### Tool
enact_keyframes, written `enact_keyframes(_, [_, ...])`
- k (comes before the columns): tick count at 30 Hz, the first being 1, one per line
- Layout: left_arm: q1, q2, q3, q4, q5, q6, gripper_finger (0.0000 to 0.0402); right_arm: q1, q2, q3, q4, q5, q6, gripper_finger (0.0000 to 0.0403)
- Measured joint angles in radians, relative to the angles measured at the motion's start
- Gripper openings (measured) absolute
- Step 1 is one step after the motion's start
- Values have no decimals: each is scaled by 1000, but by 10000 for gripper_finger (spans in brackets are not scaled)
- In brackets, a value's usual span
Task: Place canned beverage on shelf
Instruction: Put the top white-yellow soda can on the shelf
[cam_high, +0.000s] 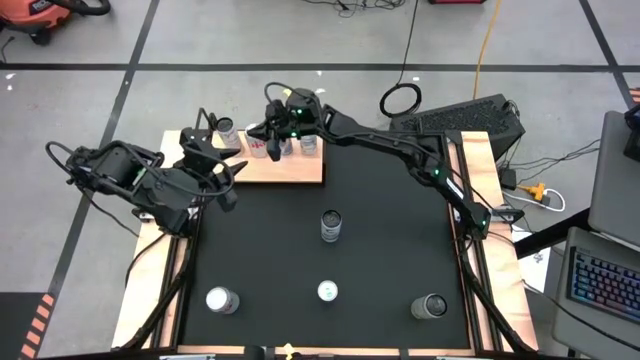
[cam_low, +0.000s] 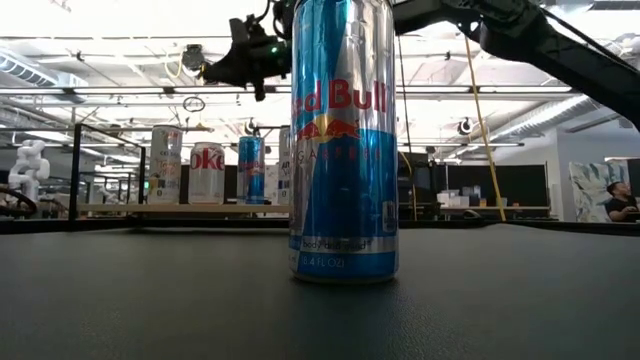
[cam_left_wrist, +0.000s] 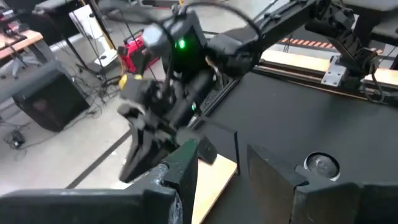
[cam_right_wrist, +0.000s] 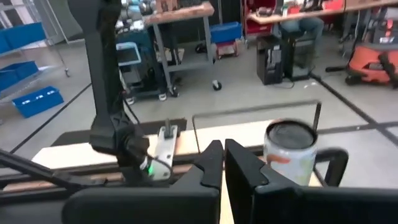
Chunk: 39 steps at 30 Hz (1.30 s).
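The shelf (cam_high: 300, 168) is a light-wood board with thin black uprights at the mat's far left corner. Several cans stand upright on it, among them a white one (cam_high: 226, 128) and a blue one (cam_low: 251, 168). My right gripper (cam_high: 272, 132) reaches across from the right and hangs above these cans, as the low view (cam_low: 250, 55) shows. It is shut and empty; a white can (cam_right_wrist: 289, 151) stands just past its fingers (cam_right_wrist: 208, 163). My left gripper (cam_high: 215, 165) is open and empty over the shelf's left end.
Several more cans are on the black mat (cam_high: 390, 240): a tall blue and silver one (cam_high: 331, 226) in the middle, which fills the low view (cam_low: 343, 140), and others near the front edge (cam_high: 327, 291), (cam_high: 221, 300), (cam_high: 432, 306). Wooden side rails (cam_high: 480, 200) flank the mat.
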Motion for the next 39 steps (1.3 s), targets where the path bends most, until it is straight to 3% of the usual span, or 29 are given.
enact_keyframes(17, [19, 2, 0, -142, 9, 69, 137, 19, -5, 2, -34, -5, 17, 0])
enact_keyframes(25, [58, 2, 0, -167, -21, 47, 137, -39, -111, 0, -309, -4, 4, 0])
enact_keyframes(33, [222, 17, 0, -166, -57, 101, 137, -81, -240, 1, -480, -6, -28, 0])
enact_keyframes(39, [369, 45, 0, -100, -18, 177, 137, -90, -318, 2, -515, -5, -28, 0])
